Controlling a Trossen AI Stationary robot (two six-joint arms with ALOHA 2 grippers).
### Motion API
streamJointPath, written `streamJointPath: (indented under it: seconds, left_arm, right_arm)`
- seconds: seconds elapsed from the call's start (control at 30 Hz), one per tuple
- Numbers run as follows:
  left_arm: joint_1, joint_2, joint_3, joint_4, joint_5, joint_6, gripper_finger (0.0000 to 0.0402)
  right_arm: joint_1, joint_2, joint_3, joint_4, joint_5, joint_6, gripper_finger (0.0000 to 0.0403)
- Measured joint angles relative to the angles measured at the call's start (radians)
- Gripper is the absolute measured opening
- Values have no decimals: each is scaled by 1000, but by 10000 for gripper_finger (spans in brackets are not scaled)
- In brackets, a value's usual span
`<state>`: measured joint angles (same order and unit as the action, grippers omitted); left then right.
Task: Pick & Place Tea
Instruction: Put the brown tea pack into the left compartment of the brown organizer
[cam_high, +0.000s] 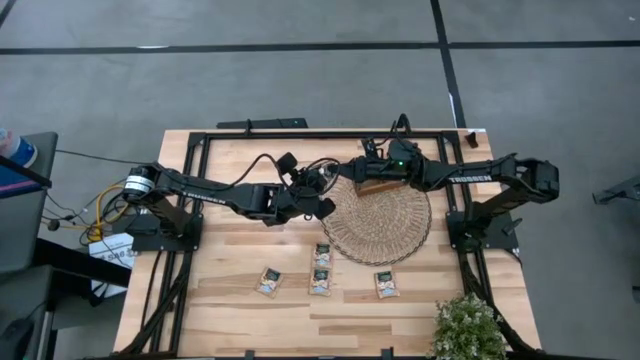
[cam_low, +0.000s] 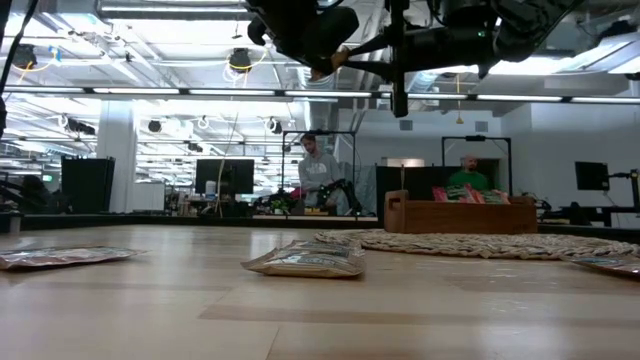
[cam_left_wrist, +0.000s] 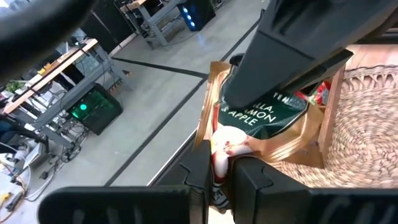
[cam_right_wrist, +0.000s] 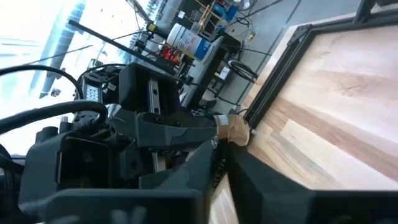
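A tea sachet (cam_left_wrist: 264, 121), gold with a dark green label, is lifted above the table's far middle, and both grippers are shut on it. My left gripper (cam_left_wrist: 221, 177) has one end and my right gripper (cam_right_wrist: 219, 165) the other; they meet near the wicker mat's far left edge (cam_high: 335, 185). Several more sachets lie flat on the table (cam_high: 322, 253), (cam_high: 269, 280), (cam_high: 320, 282), (cam_high: 387, 284). Red and green sachets (cam_low: 465, 193) stand in the wooden tray (cam_low: 460, 215), which rests on the wicker mat (cam_high: 385, 225). My left gripper pinches the sachet's pale printed end (cam_left_wrist: 224, 149) between its two fingers, which lie along the sachet. The sachet is lifted clear of the table. My right gripper pinches the opposite end (cam_left_wrist: 249, 93); its dark fingers (cam_left_wrist: 292, 56) cover that end, and the sachet shows edge-on between them (cam_right_wrist: 216, 163).
A potted plant (cam_high: 468, 325) stands at the table's near right corner. A black metal frame (cam_high: 190, 170) runs round the table's edges. Bare wood lies at the near left (cam_high: 200, 310). People (cam_low: 318, 175) are in the room beyond the far edge.
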<state>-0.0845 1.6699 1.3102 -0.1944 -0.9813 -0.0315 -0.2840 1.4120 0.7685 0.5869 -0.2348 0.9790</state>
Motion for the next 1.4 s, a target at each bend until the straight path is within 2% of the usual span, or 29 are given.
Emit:
streamJointPath:
  seconds: [0.1, 0.37, 0.53, 0.87, 1.07, 1.17, 1.27, 1.33, 1.4]
  left_arm:
    - [0, 0, 0, 2, 1, -6, 26]
    - [-8, 0, 0, 0, -2, 32, 26]
    - [-22, 0, 0, -6, -36, 131, 58]
    - [-30, 0, 0, -12, -279, 354, 160]
    - [-41, -1, 1, -95, -370, 428, 182]
    - [-47, -1, 1, -220, -383, 380, 182]
    - [-47, -4, 1, -381, -375, 230, 182]
    - [-47, -5, 1, -482, -335, 93, 182]
    - [-46, -5, 1, -551, -237, -42, 182]
  right_arm:
    - [0, 0, 0, 0, 1, -35, 7]
    - [-16, 0, 0, -3, -13, -38, 1]
    - [-29, 0, 0, -4, -34, -37, 1]
    - [-56, -1, 0, -54, -33, -46, 0]
    - [-107, -3, 0, -78, -93, -73, 0]
    - [-140, -38, 8, -204, -111, -145, 0]
    - [-173, -91, 53, -448, -111, -317, 0]
    - [-194, -125, 111, -640, -117, -456, 0]
    - [-212, -142, 185, -847, -126, -624, 0]
